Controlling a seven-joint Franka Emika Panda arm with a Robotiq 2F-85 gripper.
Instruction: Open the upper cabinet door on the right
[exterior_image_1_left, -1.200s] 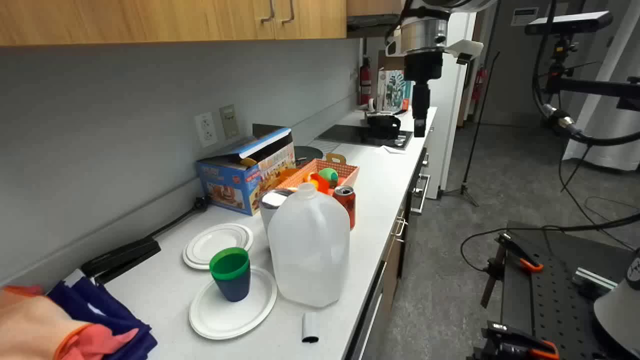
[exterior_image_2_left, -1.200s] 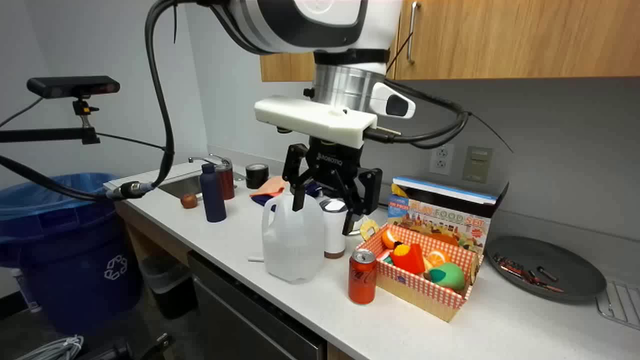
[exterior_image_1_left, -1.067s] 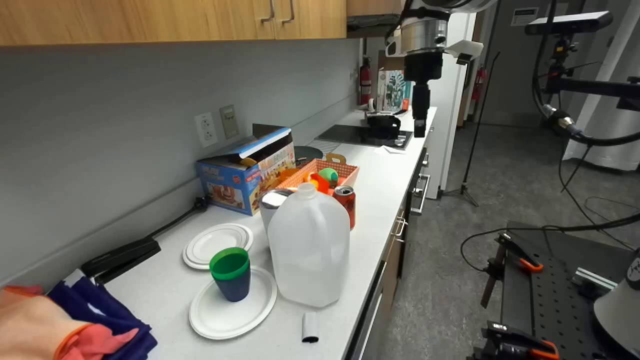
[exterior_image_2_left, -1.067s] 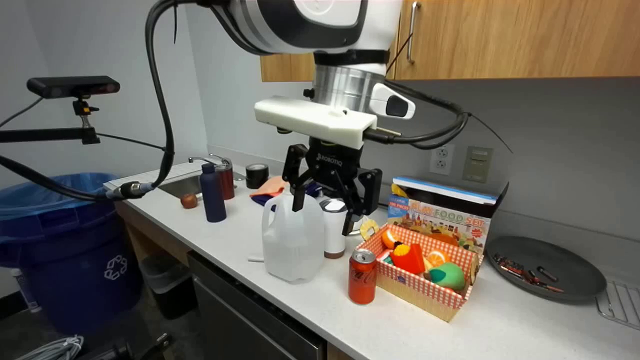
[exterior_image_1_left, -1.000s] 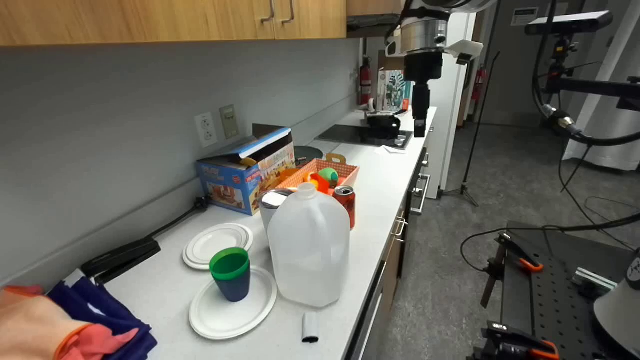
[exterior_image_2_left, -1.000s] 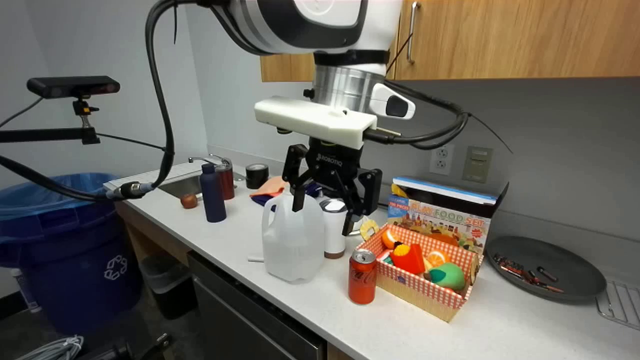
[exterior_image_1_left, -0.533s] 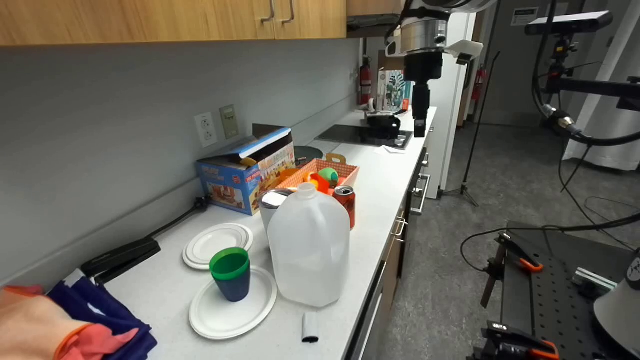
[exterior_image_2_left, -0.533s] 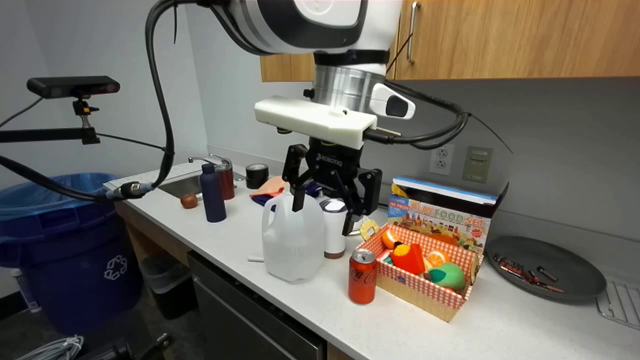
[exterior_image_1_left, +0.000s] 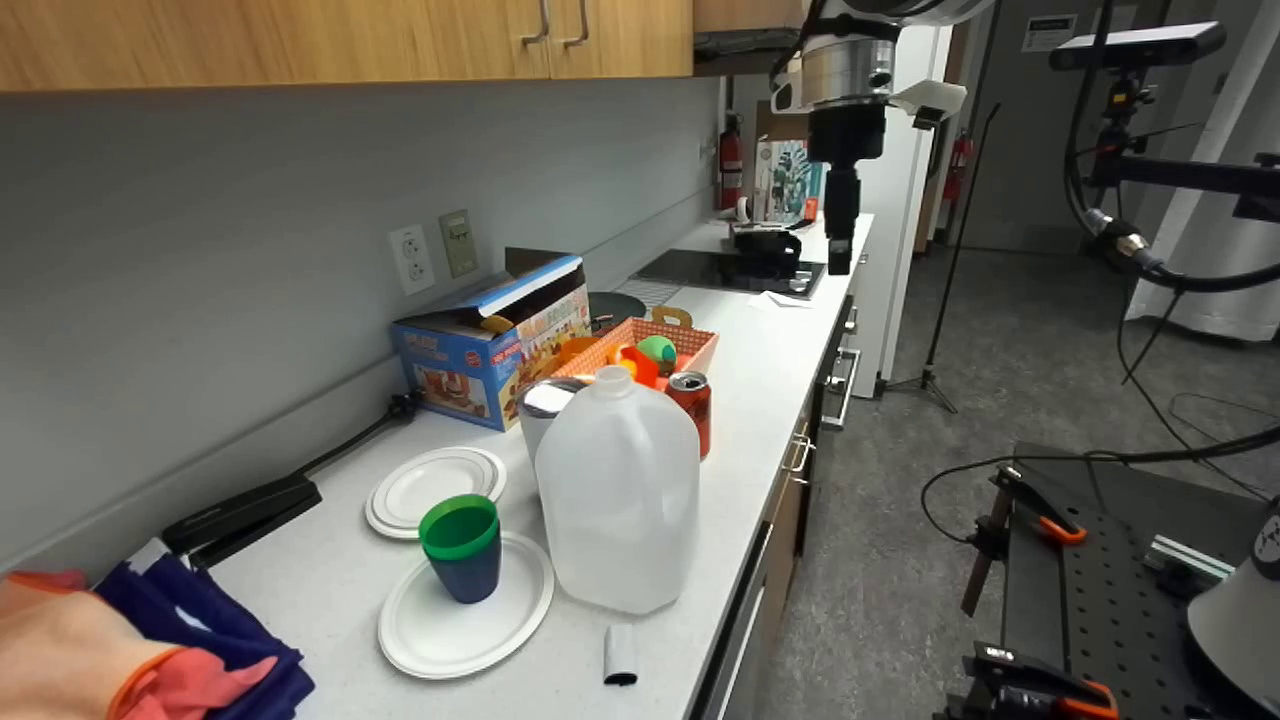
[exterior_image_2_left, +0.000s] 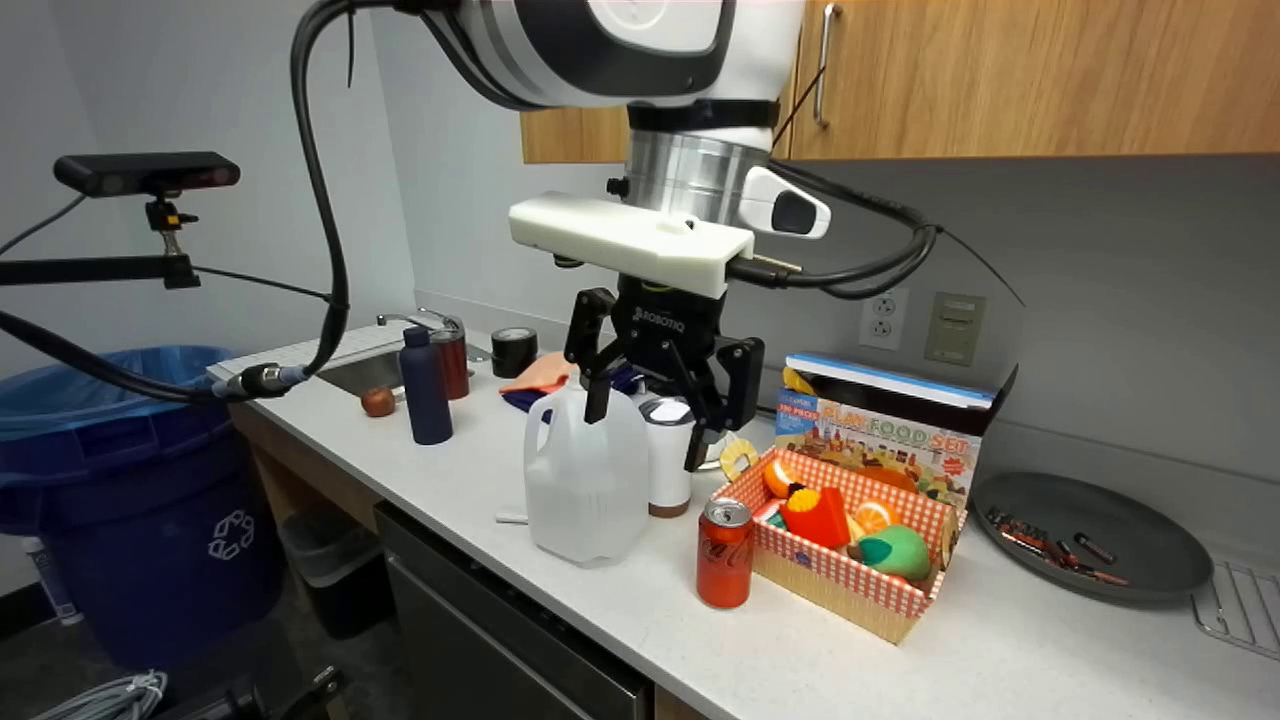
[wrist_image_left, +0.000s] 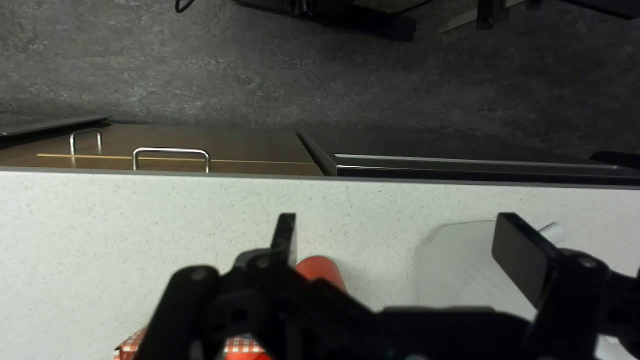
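Your gripper (exterior_image_2_left: 646, 435) hangs pointing down over a white kitchen counter (exterior_image_2_left: 620, 610), its two fingers (exterior_image_2_left: 597, 398) parted wide, with the upper cabinet door (exterior_image_2_left: 1040, 80) on the right closed above. That door fills the top right of an exterior view, flush with the matching door (exterior_image_2_left: 572, 135) beside it; its slim silver handle (exterior_image_2_left: 824, 65) sits by the lower corner nearest that neighbor. In an exterior view your arm (exterior_image_1_left: 855, 70) stands well apart from both doors, the gripper lower than their bottom edge.

On the counter beneath the gripper, a red soda can (exterior_image_2_left: 725, 560) stands upright just beside a checked basket (exterior_image_2_left: 840, 592) of play food (exterior_image_2_left: 820, 515), with an open-flapped box (exterior_image_2_left: 890, 430) behind the basket. A plastic jug (exterior_image_2_left: 588, 500) stands near a white tumbler (exterior_image_2_left: 668, 470). Your wrist view shows the can partly hidden by one finger and the jug partly hidden by the other.

In the foreground of an exterior view, nested cups (exterior_image_1_left: 462, 550), green over blue, sit on a white plate (exterior_image_1_left: 430, 645), near stacked plates (exterior_image_1_left: 435, 485). Bundled cloths (exterior_image_1_left: 90, 650), peach and navy, lie at the left edge. A dark bottle (exterior_image_2_left: 425, 390) stands near the sink (exterior_image_2_left: 350, 375), and a round dark pan (exterior_image_2_left: 1150, 540) holds small items (exterior_image_2_left: 1094, 547) too fine to name.
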